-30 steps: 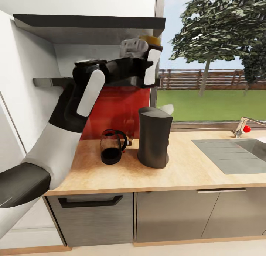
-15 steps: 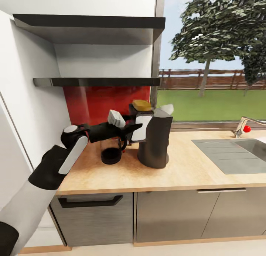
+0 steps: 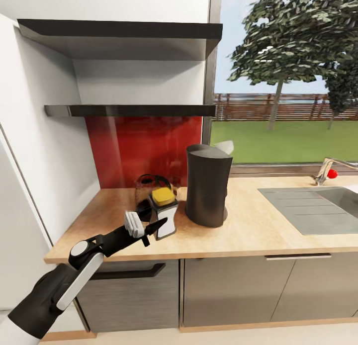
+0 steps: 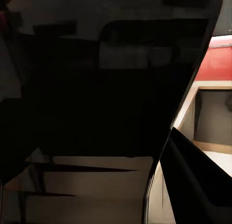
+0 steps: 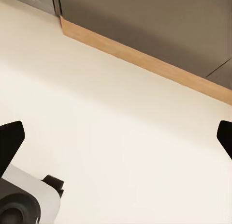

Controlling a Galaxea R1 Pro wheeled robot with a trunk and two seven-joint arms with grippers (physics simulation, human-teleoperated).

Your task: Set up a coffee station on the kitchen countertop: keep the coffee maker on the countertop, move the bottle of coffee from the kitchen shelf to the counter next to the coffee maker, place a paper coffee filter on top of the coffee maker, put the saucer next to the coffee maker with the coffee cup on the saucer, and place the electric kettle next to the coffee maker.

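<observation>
- Head view showed the left gripper [image 3: 160, 224] holding the bottle of coffee [image 3: 163, 212] low over the bench [image 3: 258, 230], just beside the coffee maker [image 3: 149, 198].
- Right gripper [image 5: 116, 137] fingers were spread wide, empty.
- Risk: careless release could tip the bottle against the coffee maker.

The bottle of coffee [image 3: 163, 213] hides much of the coffee maker [image 3: 147, 193] behind it

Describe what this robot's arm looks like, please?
The left arm is mostly black with white panels, a long white plate on the forearm and a round grey joint cap. A ribbed white block sits near the wrist, and the left gripper has slim black fingers.
</observation>
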